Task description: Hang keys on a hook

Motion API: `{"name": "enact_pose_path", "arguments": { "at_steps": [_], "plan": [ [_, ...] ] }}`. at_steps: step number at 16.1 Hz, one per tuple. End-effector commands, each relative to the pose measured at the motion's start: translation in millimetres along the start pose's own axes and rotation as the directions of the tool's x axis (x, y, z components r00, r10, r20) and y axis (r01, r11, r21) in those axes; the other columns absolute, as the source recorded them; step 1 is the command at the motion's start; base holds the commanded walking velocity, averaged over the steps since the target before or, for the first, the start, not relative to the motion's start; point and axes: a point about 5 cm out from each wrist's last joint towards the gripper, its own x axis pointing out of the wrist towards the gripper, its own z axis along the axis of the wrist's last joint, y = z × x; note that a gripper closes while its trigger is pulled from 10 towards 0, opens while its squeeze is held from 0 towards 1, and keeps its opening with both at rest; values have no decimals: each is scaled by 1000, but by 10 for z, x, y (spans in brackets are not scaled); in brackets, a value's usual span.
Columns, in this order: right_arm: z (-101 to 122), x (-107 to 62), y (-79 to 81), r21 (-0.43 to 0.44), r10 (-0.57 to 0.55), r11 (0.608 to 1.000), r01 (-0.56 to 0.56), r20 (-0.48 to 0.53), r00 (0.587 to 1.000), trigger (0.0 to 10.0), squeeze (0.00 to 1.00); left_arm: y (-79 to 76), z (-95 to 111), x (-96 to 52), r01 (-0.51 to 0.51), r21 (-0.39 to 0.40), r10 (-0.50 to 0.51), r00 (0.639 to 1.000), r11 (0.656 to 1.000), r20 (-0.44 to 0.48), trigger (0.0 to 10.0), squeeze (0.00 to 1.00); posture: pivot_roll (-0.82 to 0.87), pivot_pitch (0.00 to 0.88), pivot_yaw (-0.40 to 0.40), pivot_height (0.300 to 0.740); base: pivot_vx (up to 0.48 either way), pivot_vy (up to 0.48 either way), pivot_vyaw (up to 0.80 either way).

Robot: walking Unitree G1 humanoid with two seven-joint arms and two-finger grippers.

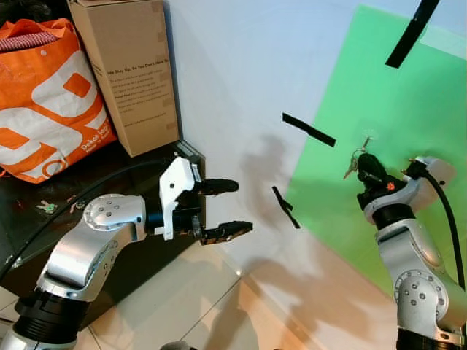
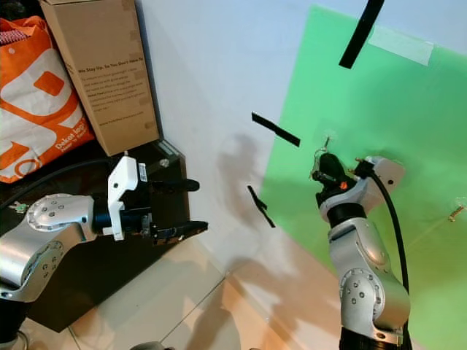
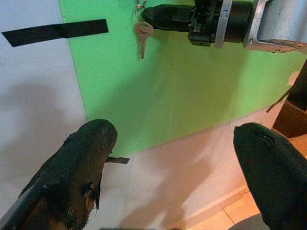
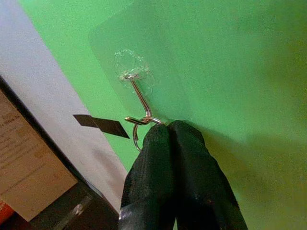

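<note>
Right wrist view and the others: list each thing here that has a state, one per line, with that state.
right gripper: shut on the key ring, raised at the hook.
key ring: pinched, touching the hook; whether it is threaded on cannot be told.
keys: dangling below the fingertips.
hook: stuck to the green sheet.
left gripper: open, empty.
cardboard box: closed, upright.
orange bag: standing.
</note>
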Motion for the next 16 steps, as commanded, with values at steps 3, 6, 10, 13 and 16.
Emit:
{"name": "enact_pose_path", "arguments": {
  "at_steps": [3,6,10,13,16],
  "plan": [
    [-151,-13,-96,-21,-59,998,58,-85,995,10000,0,3,-1,35,8,12,-8,1000,1000,-11,10000,0,-12,0,-52,740,0,0,0],
    [-133,-21,-96,-7,-32,999,31,-56,998,10000,1000,2,-2,44,5,14,-5,1000,1000,-8,10000,0,-14,0,-55,740,0,0,0],
    [-105,-81,-55,19,43,999,-42,-34,998,10000,1000,2,-5,50,-3,12,3,1000,1000,-4,10000,0,-12,0,-58,740,0,0,0],
    [-75,-68,-70,65,24,998,-24,-11,1000,10000,1000,1,-5,49,-7,11,7,1000,1000,-2,10000,0,-10,0,-62,740,0,0,0],
    [-39,-81,-34,-119,91,989,-85,48,995,10000,1000,10,-5,38,-19,12,19,1000,1000,-3,10000,0,-3,0,-66,740,0,0,0]
  ]
}}
